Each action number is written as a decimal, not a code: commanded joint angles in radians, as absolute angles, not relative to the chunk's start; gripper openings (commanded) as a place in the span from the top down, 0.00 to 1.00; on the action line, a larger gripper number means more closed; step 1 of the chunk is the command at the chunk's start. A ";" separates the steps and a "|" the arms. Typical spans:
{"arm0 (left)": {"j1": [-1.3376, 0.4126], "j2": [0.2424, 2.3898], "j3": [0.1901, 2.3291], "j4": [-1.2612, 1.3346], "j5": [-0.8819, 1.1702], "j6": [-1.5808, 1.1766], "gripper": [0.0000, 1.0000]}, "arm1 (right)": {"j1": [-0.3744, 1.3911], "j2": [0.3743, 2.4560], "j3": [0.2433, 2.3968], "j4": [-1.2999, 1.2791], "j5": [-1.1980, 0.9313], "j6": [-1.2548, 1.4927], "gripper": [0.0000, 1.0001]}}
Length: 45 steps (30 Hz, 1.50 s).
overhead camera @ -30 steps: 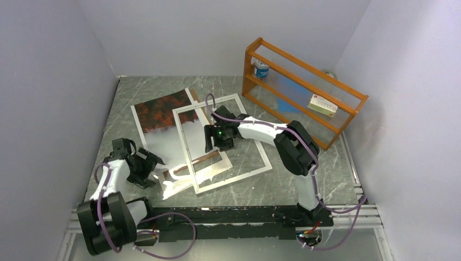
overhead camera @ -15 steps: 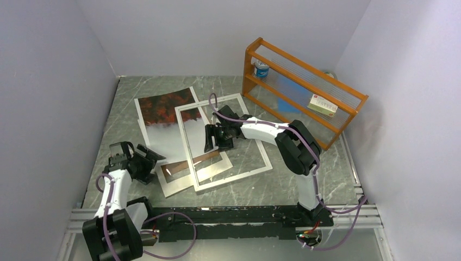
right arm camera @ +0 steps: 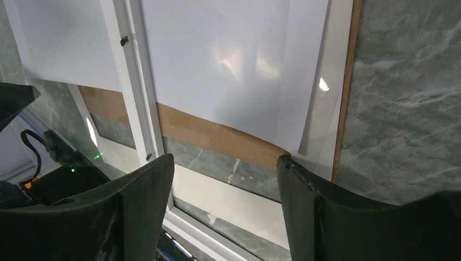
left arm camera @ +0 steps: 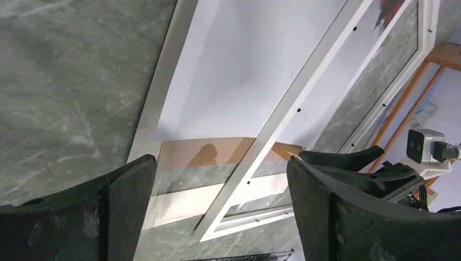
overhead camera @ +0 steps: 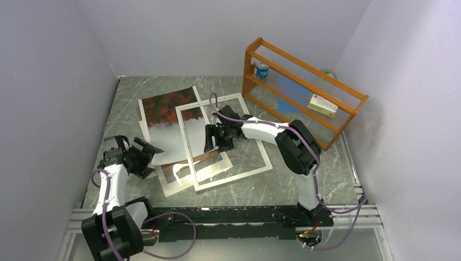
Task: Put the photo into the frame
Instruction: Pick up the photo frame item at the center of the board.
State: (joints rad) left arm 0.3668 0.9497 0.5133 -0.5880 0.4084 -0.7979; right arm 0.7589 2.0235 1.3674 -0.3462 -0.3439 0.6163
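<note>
Top external view: over the last second the photo has been slid right and turned slightly, so that more of its pale half now lies beneath the left rail of the frame. Most of the print remains outside on the worktop. The left gripper has been drawn back from the photo's near edge, jaws wide apart, nothing held. The right gripper is unmoved above the frame's left side, jaws apart, nothing seen gripped. Insertion is judged partial; further sliding and squaring appear necessary.
</note>
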 commanded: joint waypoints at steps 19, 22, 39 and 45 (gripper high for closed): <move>0.433 1.081 0.618 -0.683 0.739 -0.717 0.52 | 0.716 2.046 1.302 -0.344 -0.370 0.600 0.28; 0.433 1.095 0.664 -0.770 0.730 -0.647 0.54 | 0.709 2.044 1.297 -0.340 -0.375 0.600 0.28; 0.332 1.149 0.698 -0.882 0.648 -0.658 0.61 | 0.687 2.063 1.312 -0.327 -0.405 0.609 0.32; 0.332 1.153 0.759 -0.947 0.588 -0.632 0.96 | 0.679 2.062 1.312 -0.332 -0.405 0.613 0.34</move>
